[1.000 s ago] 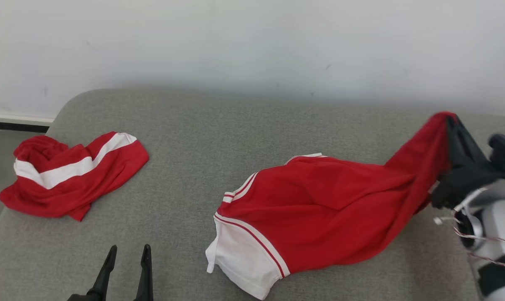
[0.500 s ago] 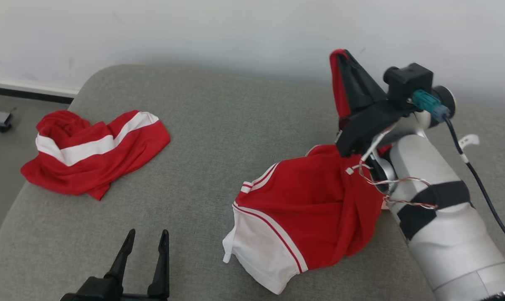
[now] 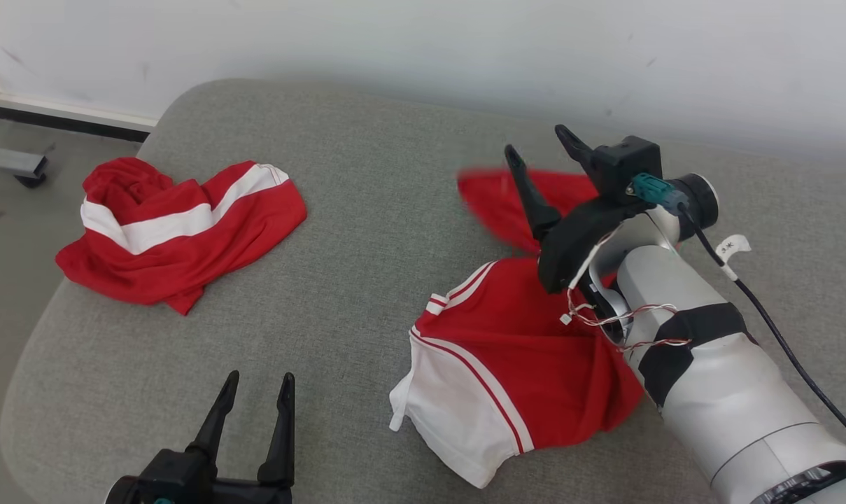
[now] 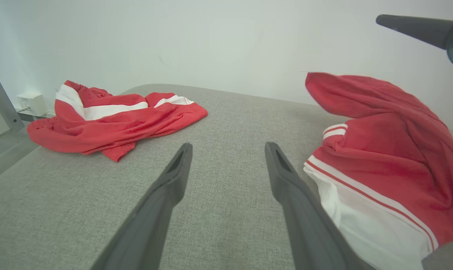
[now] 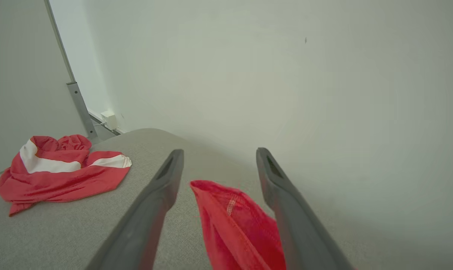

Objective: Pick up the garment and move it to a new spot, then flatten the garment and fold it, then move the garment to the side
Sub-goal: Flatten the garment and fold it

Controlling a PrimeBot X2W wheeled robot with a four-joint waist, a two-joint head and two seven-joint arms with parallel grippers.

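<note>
One other jersey lies left of the garment.

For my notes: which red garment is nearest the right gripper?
The red garment with the white panel, beneath the open right gripper; the broad-striped one lies far left.

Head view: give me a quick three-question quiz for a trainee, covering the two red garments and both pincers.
1. True or false: the right pincer is shut on the red garment with the white panel.
2. Where does the crumpled red garment with the white band lie? A: on the left part of the grey cushion. B: on the floor. C: draped over the right forearm.
3. Fill in: the jaws of the left pincer stand ___.
Key: 1 false; 2 A; 3 open.
</note>
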